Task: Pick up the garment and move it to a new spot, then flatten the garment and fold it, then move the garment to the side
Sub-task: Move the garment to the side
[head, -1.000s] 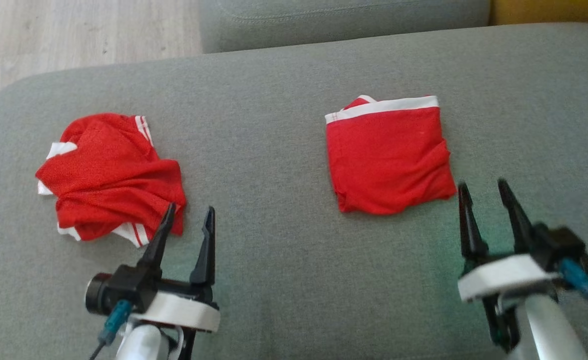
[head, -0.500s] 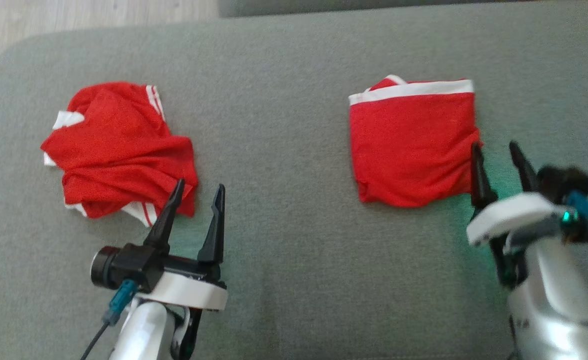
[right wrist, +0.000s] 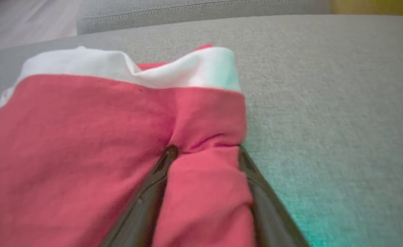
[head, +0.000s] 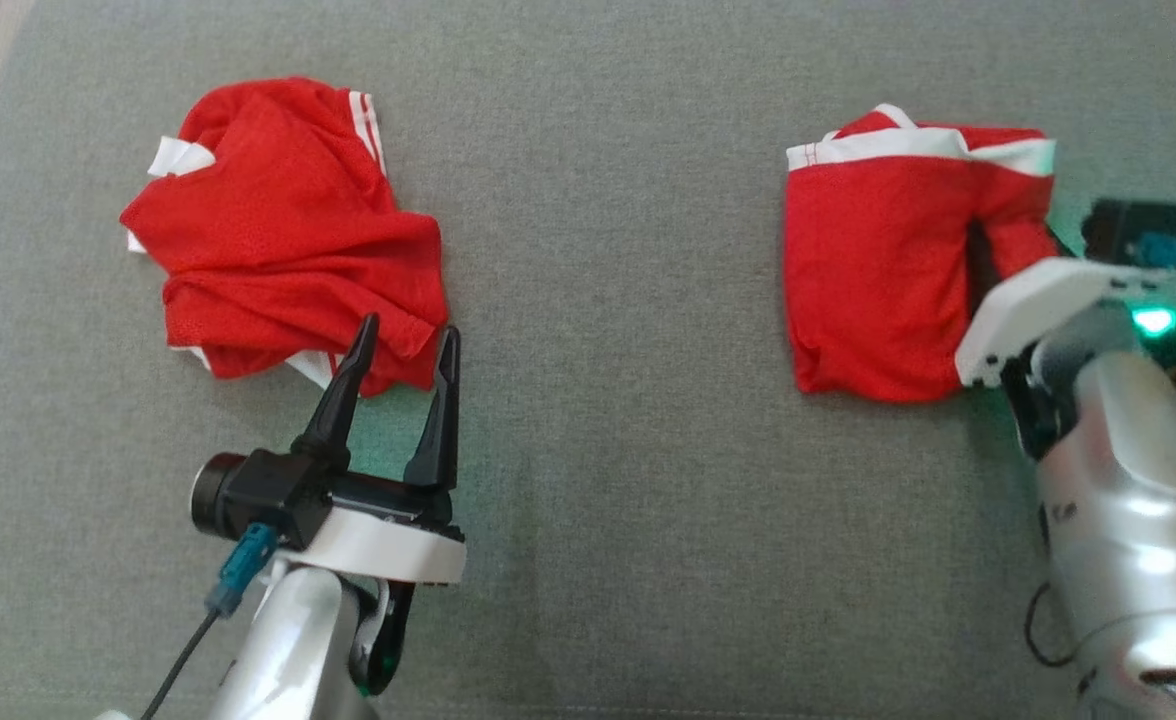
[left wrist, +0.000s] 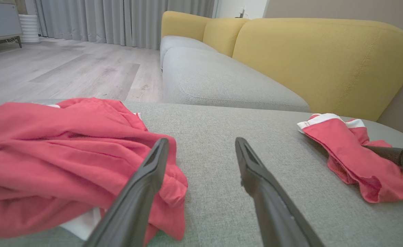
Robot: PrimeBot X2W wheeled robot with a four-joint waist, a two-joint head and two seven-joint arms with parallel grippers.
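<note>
red garment (head: 873, 280) newly bunched, ridged.

The right gripper's (right wrist: 205, 151) wrist view is blurred; the bottom edge cuts its fingers (right wrist: 143, 209), and the garment (right wrist: 85, 137) fills the gap between them. From the head, its wrist hides the fingertips. The left wrist view's left edge cuts off the shirt (left wrist: 50, 164).

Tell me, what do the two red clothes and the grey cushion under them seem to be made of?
Crumpled red garment: looks like thin sports mesh, matte, with a finely pitted weave; probably synthetic.
Folded red garment: a smoother, soft knit, matte, with a white band along one edge; cotton or a blend, unclear.
Grey cushion: coarse woven upholstery, matte, with a flecked grain.
</note>
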